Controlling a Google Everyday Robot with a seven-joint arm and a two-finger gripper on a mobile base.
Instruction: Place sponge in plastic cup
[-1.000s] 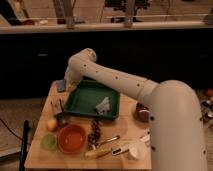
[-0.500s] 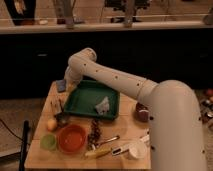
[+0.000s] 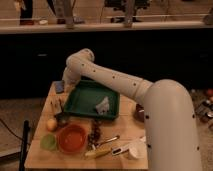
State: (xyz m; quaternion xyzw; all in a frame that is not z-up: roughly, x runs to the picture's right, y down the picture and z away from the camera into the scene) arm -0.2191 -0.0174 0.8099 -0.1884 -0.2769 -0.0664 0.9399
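A small blue sponge [image 3: 58, 88] is held in my gripper above the back left of the wooden table [image 3: 125, 127], just left of the green tray. My gripper [image 3: 66, 82] is at the end of the white arm, holding the sponge, at the tray's back left corner. A light green plastic cup [image 3: 48, 142] stands at the table's front left, well in front of the gripper.
A green tray [image 3: 85, 102] holds a grey crumpled object [image 3: 103, 105]. An orange bowl [image 3: 72, 138], a yellow fruit [image 3: 51, 124], a dark metal cup [image 3: 62, 119], utensils [image 3: 107, 141] and a white cup [image 3: 134, 149] lie along the front. My arm [image 3: 165, 115] spans the right side.
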